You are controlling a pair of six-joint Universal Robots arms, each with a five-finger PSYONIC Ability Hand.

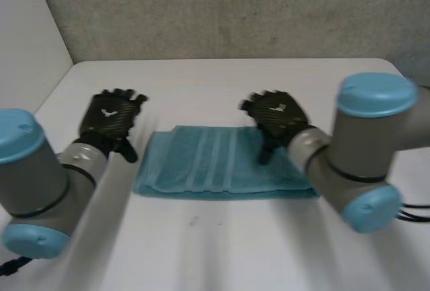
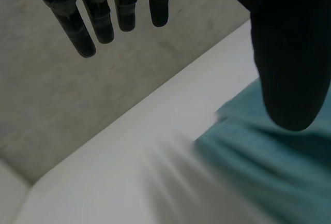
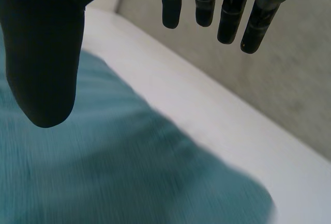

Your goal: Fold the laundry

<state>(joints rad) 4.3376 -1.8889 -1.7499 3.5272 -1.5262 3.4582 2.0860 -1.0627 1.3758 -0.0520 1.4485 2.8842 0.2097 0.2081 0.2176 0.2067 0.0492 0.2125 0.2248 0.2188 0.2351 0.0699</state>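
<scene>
The folded teal terry towel [image 1: 222,163] lies on the white desk [image 1: 222,244], its long axis running from hand to hand. The right hand [image 1: 279,117] hangs over one end, fingers [image 3: 205,6] straight and spread. The left hand [image 1: 111,119], fingers likewise spread, sits just beside the other end, so the right looks nearer.

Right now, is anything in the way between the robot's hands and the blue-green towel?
No, nothing visible. The towel lies flat on the white table. The left hand is beside its left end, the right hand over its right end, both with fingers straight.
</scene>
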